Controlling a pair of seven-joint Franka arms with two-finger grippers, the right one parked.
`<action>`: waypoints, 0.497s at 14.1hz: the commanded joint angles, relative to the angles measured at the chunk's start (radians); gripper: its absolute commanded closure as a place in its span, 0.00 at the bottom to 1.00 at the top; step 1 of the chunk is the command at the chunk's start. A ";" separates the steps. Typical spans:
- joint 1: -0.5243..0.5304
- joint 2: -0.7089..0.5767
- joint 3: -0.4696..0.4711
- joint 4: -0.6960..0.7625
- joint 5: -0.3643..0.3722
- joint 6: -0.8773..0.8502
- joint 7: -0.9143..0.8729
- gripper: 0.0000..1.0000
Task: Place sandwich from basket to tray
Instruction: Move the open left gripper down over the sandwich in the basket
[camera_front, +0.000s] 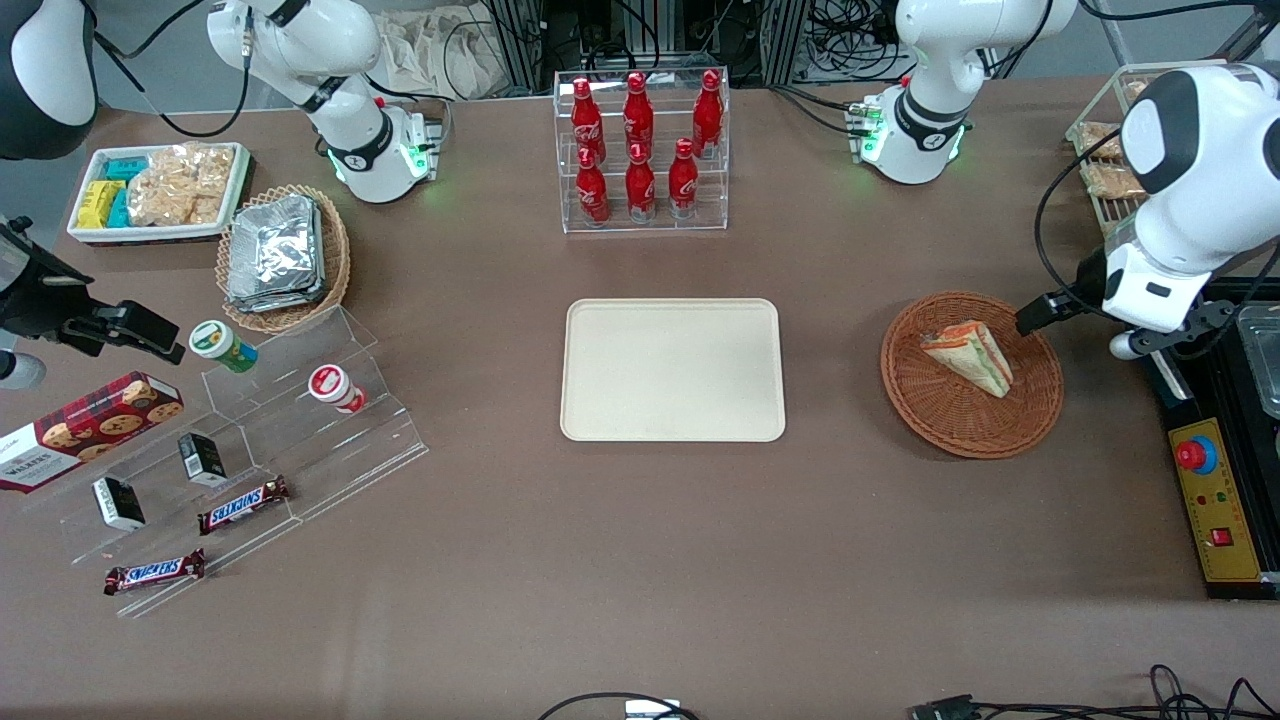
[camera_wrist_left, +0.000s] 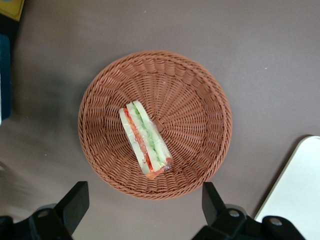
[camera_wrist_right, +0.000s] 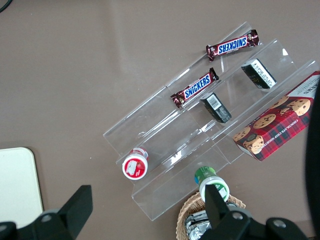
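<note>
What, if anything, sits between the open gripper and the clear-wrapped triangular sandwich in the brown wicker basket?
Nothing visible. The gripper hangs open above the round brown wicker basket, and the triangular sandwich lies uncovered inside it.

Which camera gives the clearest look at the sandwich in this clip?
The left wrist view: it looks straight down on the sandwich lying in the basket, filling layers plain, with the open gripper above the rim. The front view shows it smaller; the right wrist view misses it.
</note>
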 joint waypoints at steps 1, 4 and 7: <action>0.002 -0.037 -0.005 -0.076 0.010 0.064 -0.074 0.00; 0.002 -0.034 -0.006 -0.152 0.010 0.177 -0.119 0.00; 0.002 -0.008 -0.006 -0.225 0.009 0.314 -0.147 0.00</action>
